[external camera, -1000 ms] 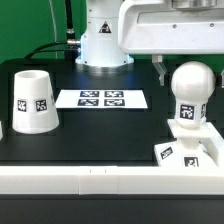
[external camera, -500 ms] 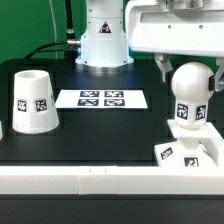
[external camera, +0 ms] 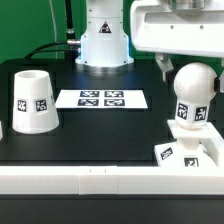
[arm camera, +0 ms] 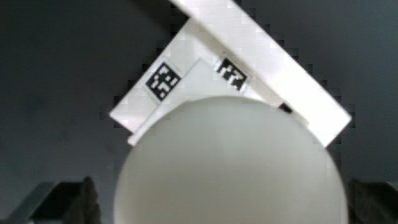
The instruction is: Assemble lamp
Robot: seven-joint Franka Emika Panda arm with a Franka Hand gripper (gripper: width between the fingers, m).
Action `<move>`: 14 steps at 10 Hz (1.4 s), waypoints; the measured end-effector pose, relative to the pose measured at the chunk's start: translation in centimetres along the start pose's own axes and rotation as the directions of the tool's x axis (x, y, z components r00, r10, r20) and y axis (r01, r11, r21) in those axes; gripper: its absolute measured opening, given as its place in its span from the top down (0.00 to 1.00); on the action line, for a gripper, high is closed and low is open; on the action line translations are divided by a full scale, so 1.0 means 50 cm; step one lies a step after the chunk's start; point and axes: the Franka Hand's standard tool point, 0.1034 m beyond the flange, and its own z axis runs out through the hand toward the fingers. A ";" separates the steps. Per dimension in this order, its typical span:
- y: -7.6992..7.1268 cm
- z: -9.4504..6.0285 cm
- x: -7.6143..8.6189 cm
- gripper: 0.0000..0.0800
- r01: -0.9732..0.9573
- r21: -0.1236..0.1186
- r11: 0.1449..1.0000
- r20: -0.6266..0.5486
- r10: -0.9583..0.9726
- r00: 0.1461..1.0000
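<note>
The black table (external camera: pixel 110 130) lies under everything. The claw (external camera: pixel 188 72) hangs just above the bulb (external camera: pixel 192 95). Since a moment ago the claw has turned in place. Its two dark fingers (external camera: pixel 160 68) are spread wide, one on each side of the bulb's round head, and they pinch nothing. The shade (external camera: pixel 32 100) stands well away from the claw, toward the exterior view's left. The marker board (external camera: pixel 100 98) lies between them. The bulb stands upright on the base (external camera: pixel 190 152), right below the claw. Shade and base have stayed put, but the bulb has turned.
</note>
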 end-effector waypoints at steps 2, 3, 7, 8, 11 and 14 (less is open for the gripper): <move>-0.006 -0.005 -0.006 0.13 0.156 -0.009 0.988 0.010 -0.156 0.988; -0.006 -0.006 -0.006 0.13 0.257 -0.006 0.966 0.010 -0.257 0.966; -0.005 -0.004 -0.006 0.13 0.508 -0.004 0.861 0.012 -0.508 0.861; -0.004 -0.004 -0.005 0.13 0.585 -0.011 0.811 0.011 -0.585 0.811; -0.004 -0.004 -0.005 0.13 0.827 -0.066 0.558 0.020 -0.828 0.560; -0.003 -0.004 -0.003 0.13 0.951 -0.069 0.303 0.041 -0.951 0.306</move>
